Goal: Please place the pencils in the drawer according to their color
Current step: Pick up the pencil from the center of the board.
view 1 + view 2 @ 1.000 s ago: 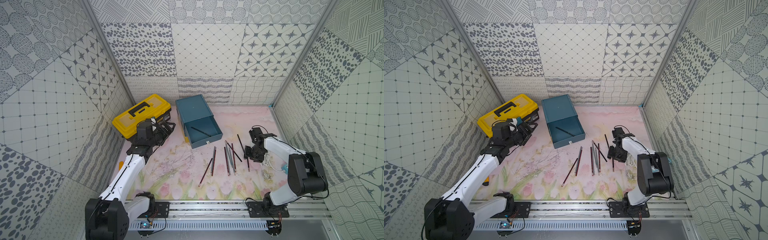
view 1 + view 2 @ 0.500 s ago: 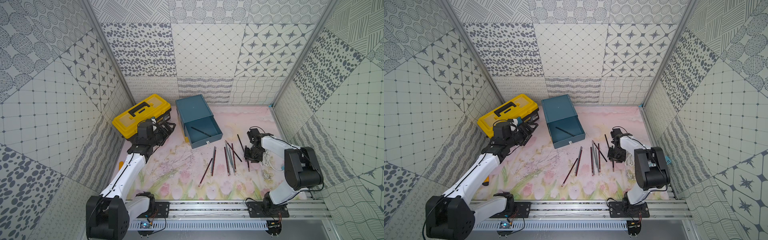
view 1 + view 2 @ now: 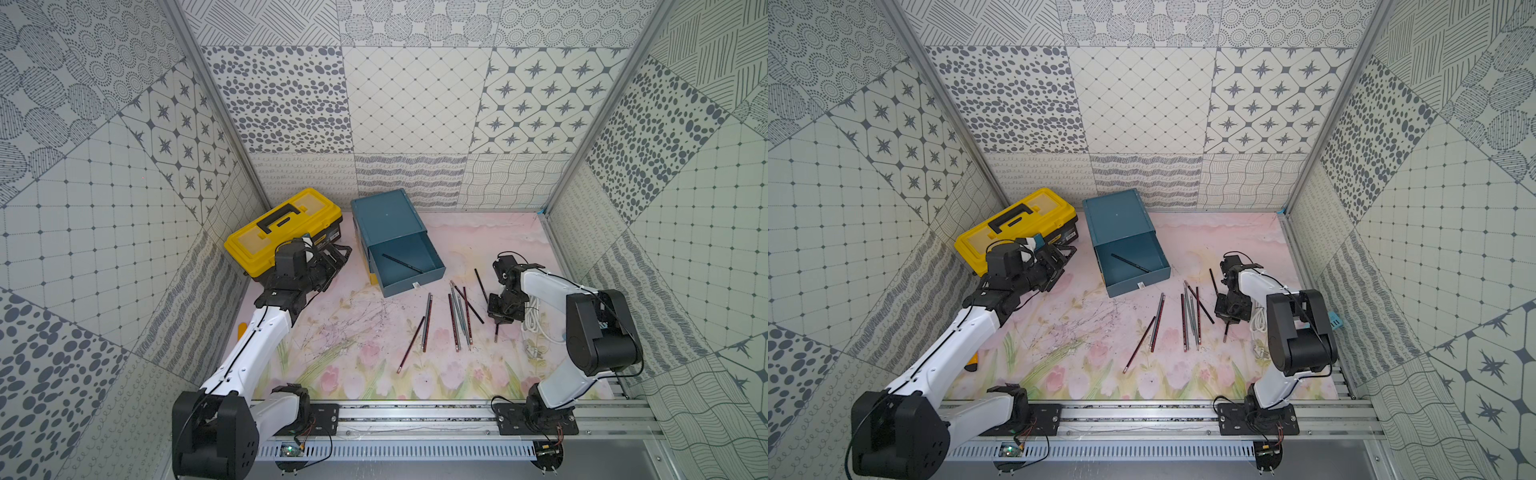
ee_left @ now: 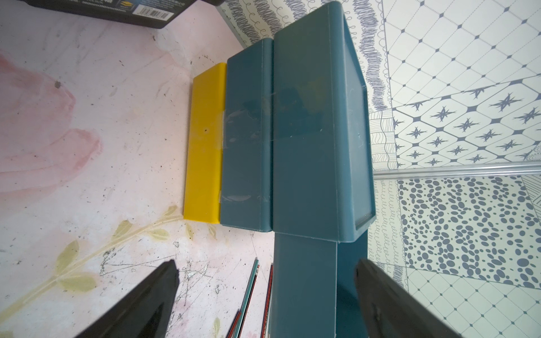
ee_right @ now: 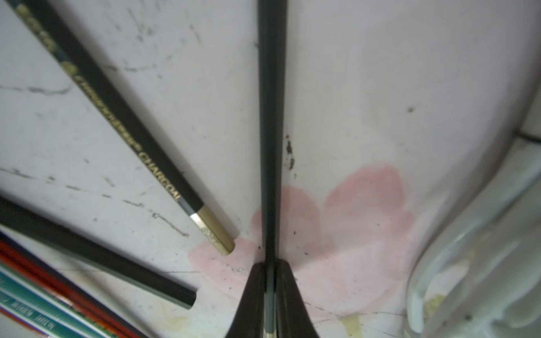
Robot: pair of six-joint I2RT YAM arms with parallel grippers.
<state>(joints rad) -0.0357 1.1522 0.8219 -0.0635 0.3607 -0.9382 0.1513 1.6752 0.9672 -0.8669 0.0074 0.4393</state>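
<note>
Patterned tile walls enclose a pink floral mat. The yellow toolbox sits with its lid down, its contents hidden. The drawer cabinet has its top drawer pulled out, with a single black pencil inside; the two lower drawers hide whatever they hold. The left gripper hangs beside the cabinet, jaws spread wide and empty. The right gripper, half open a second ago, has pinched tight on another black pencil that lies on the mat between the loose pencils and the white cable. It looks ready to lift toward the open drawer.
</note>
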